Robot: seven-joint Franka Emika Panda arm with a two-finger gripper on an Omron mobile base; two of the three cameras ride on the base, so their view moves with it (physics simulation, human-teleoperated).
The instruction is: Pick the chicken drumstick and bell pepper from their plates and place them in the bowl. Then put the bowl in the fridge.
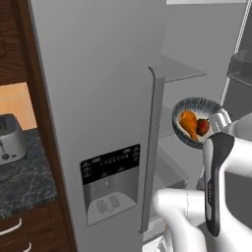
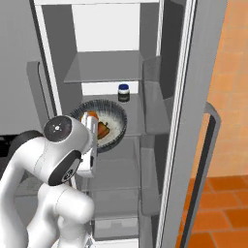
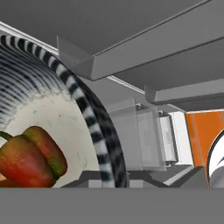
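The gripper (image 1: 216, 123) is clenched on the rim of the bowl (image 1: 189, 109), holding it up tilted inside the open fridge (image 2: 191, 97), so the speckled inside faces the left base camera. In the bowl lie the chicken drumstick (image 1: 187, 123) and, just beside it on the gripper's side, the bell pepper (image 1: 203, 127); the two touch. In the hand view the bell pepper (image 3: 30, 156) sits close at the lower left against the pale inside of the bowl (image 3: 94, 131), whose striped rim curves up past it. From the right base view the bowl (image 2: 115, 118) hangs in front of the fridge shelves, level with the one that carries a small dark jar (image 2: 123, 93) farther back. In the left base view, the shut fridge door with its dispenser panel (image 1: 110, 182) and long handle (image 1: 150, 152) stands left of the bowl, and a toaster (image 1: 11, 139) rests on the dark counter (image 1: 24, 182) at far left.
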